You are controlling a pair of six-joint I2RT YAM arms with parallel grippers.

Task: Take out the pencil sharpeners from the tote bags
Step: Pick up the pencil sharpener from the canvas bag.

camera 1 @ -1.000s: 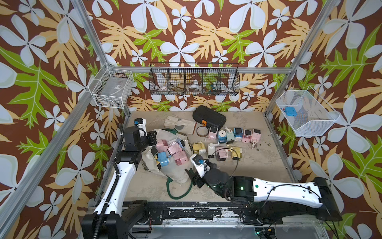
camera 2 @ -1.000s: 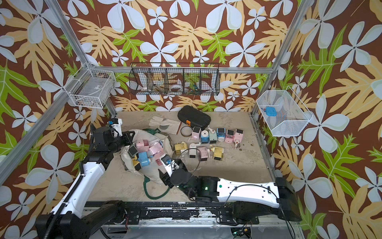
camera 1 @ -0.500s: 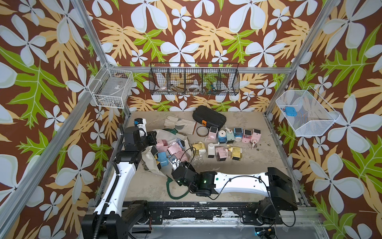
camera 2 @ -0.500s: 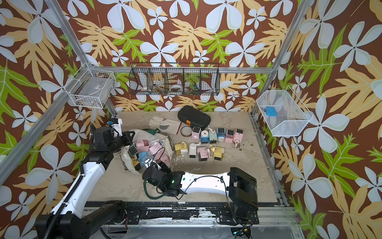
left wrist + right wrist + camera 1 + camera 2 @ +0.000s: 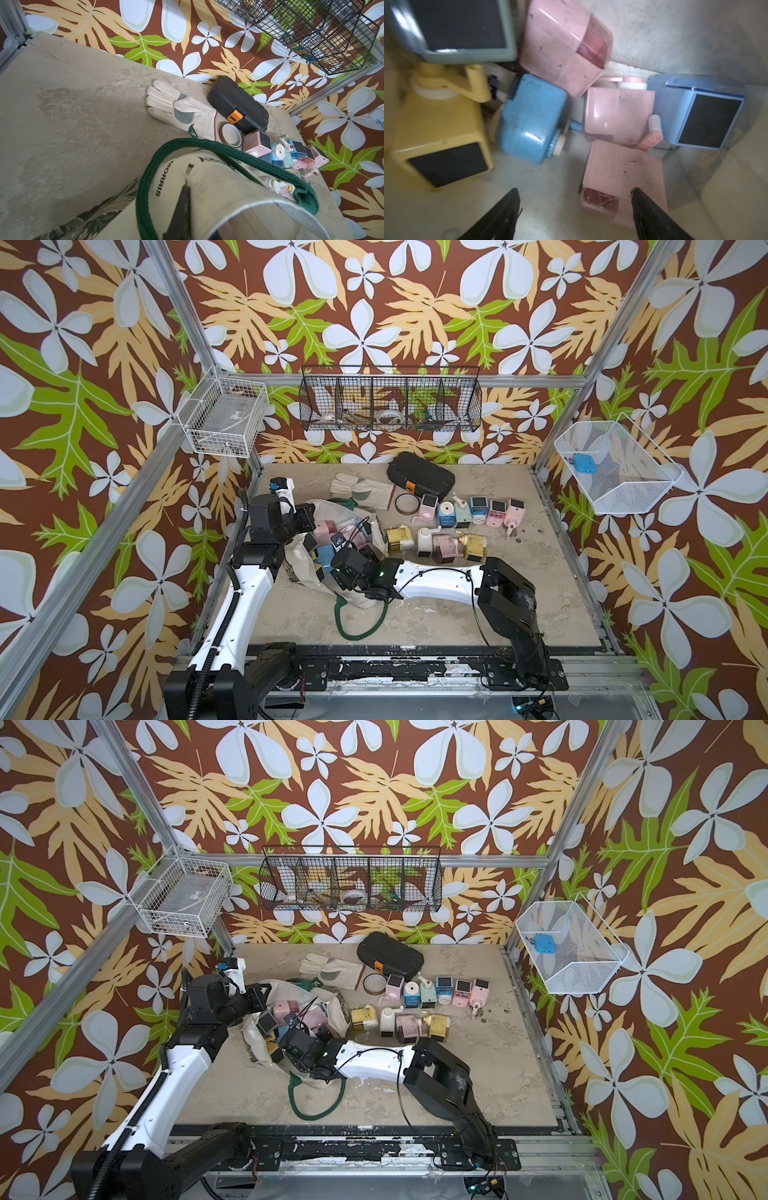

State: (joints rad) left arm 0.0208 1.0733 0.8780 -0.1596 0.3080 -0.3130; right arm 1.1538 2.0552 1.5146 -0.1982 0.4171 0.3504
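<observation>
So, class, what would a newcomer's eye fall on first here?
The loud flower-and-leaf wallpaper all round, then the cream tote bag on the table's left, crammed with pastel pencil sharpeners. More sharpeners sit in two rows to its right, and the right gripper reaches into the bag, jaws open.

The left arm (image 5: 245, 597), lower left in both top views, and the right arm (image 5: 436, 585), lower centre, are being shown as white shells between black joints. A ribbed black conduit (image 5: 223, 616) is being carried along the left, thin black cables (image 5: 436, 569) over the right. The right gripper (image 5: 574, 192) is being tipped with black tapered fingers (image 5: 500, 214).
</observation>
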